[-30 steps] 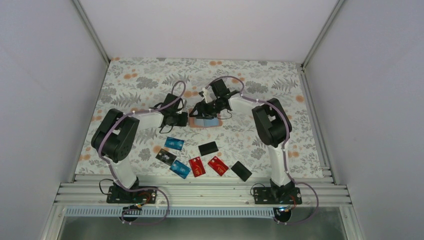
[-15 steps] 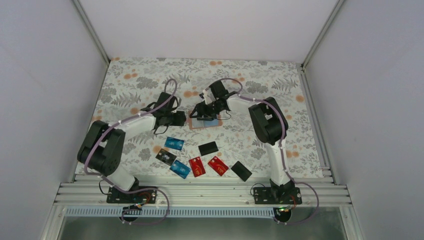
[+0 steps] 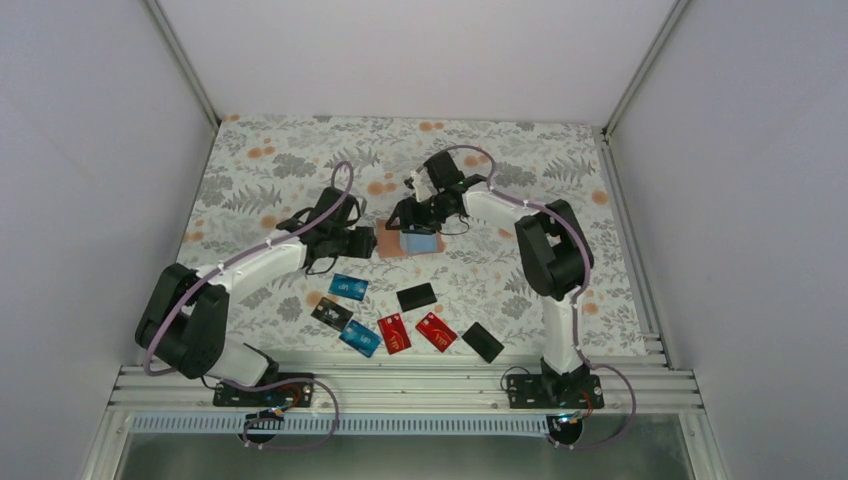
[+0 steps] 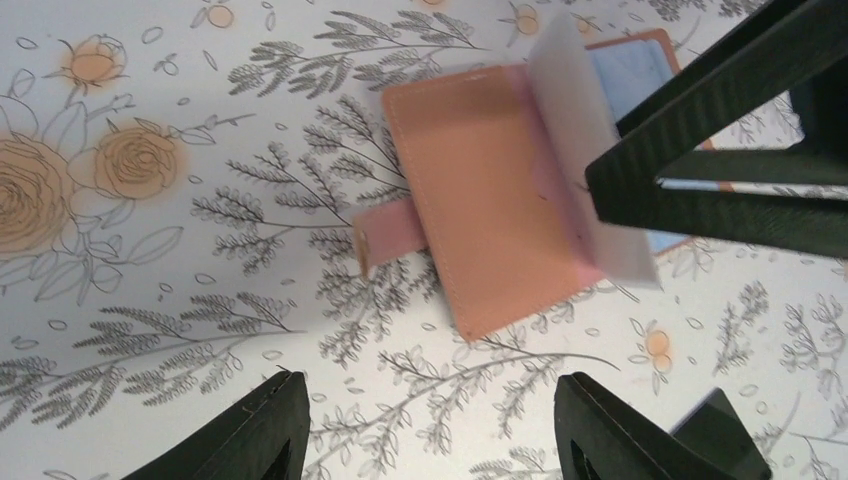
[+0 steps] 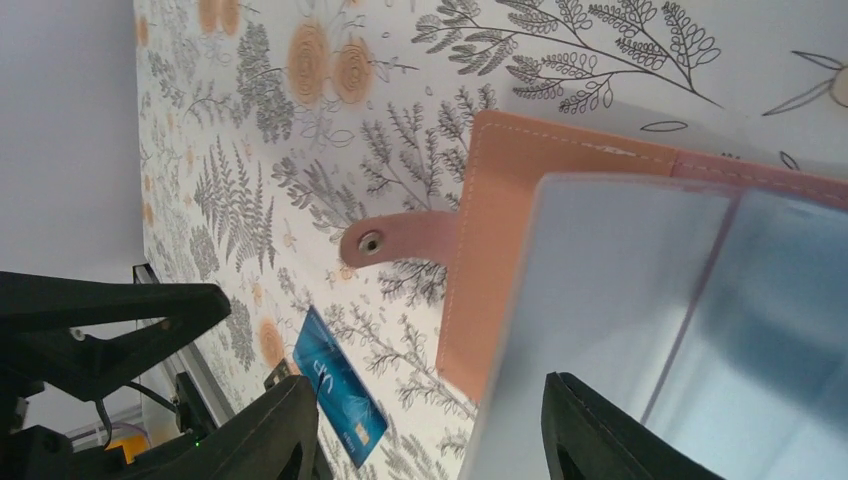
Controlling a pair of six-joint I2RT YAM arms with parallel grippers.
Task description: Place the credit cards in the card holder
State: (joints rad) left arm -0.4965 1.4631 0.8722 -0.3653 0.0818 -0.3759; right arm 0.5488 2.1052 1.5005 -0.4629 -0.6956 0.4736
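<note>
The tan card holder (image 3: 392, 244) lies open on the floral cloth, its studded strap (image 4: 390, 235) pointing left. Its clear sleeves (image 4: 590, 150) stand up from the spine. My left gripper (image 3: 362, 243) hovers just left of the holder, open and empty (image 4: 435, 420). My right gripper (image 3: 415, 215) is over the holder, open (image 5: 430, 430), with a sleeve leaf (image 5: 640, 300) between its spread fingers. Loose credit cards lie nearer the arm bases: blue (image 3: 348, 287), blue (image 3: 359, 338), red (image 3: 394, 333), red (image 3: 436, 331), black (image 3: 417, 296), black (image 3: 482, 341) and a marked black one (image 3: 331, 313).
The metal rail (image 3: 400, 380) with both arm bases runs along the near edge. White walls close the cloth in on the left, back and right. The blue card (image 5: 338, 390) lies just beyond the holder's near-left corner.
My left gripper has gone from shut to open beside the holder's left edge, and the left arm has risen higher. My right gripper shifted slightly back, with the sleeves raised.
</note>
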